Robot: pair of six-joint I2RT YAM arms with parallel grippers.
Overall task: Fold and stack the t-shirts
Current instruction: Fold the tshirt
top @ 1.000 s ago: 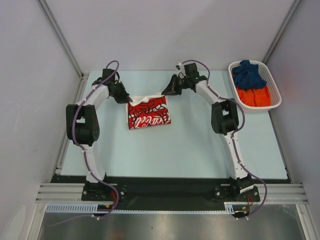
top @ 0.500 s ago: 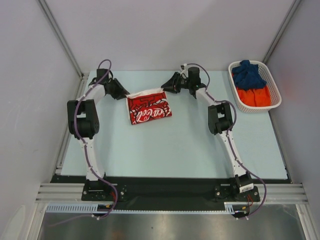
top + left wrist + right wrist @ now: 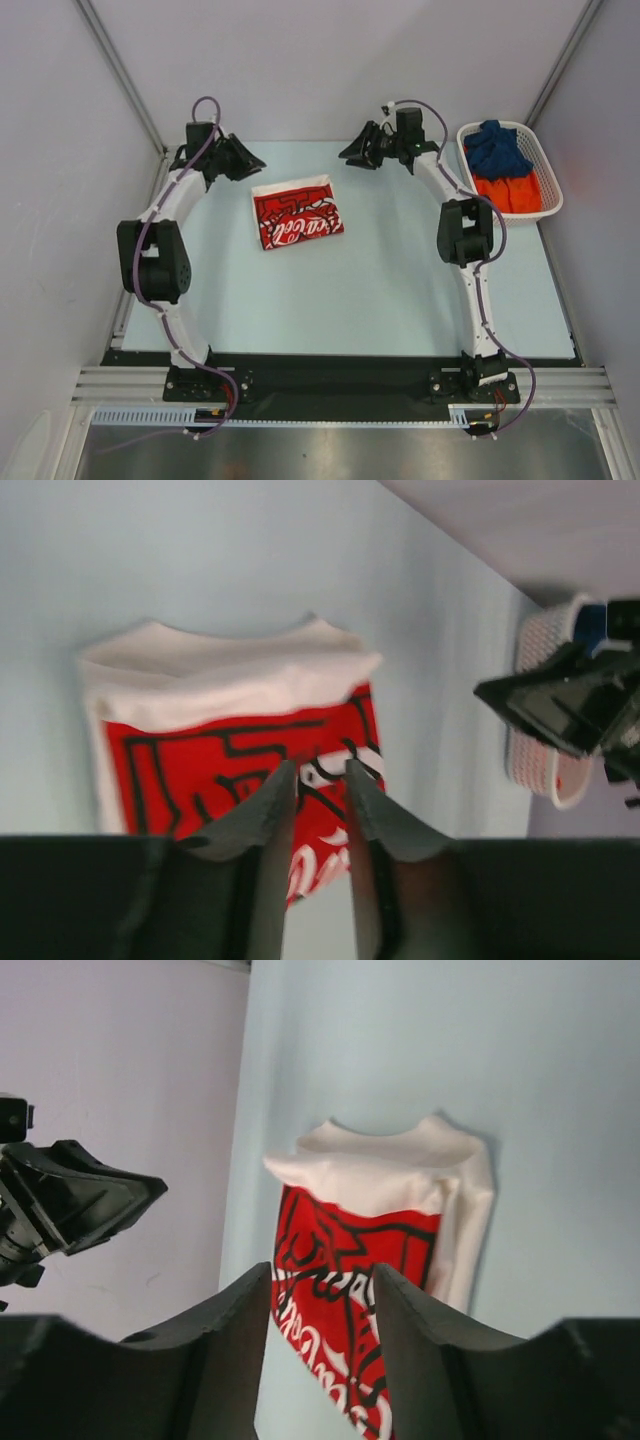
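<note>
Landmark: a folded white cloth t-shirt (image 3: 297,212) with a large red print lies flat on the pale blue desk (image 3: 360,290), print facing up and its plain white folded edge on the far side.
Left arm: the elbow is bent outward toward the left wall. The forearm rises and reaches inward, ending at the far left of the white cloth t-shirt.
Left tool (image 3: 247,158): it hangs above the desk, apart from the white cloth t-shirt, tips pointing toward it. Its dark fingers (image 3: 265,810) stand a narrow gap apart with nothing between them.
Right arm: it mirrors the left, with the elbow out to the right and the wrist turned inward at the far right of the white cloth t-shirt.
Right tool (image 3: 352,154): it is raised clear of the white cloth t-shirt, tips pointing left. The jaws stand wider than the left pair and are empty.
Basket: a white plastic lattice basket (image 3: 515,216) sits well to the right of the white cloth t-shirt, at the desk's far right corner.
Dark blue cloth t-shirt (image 3: 495,150): crumpled in the basket's far half.
Orange cloth t-shirt (image 3: 510,192): bunched in the basket's near half, touching the dark blue one.
</note>
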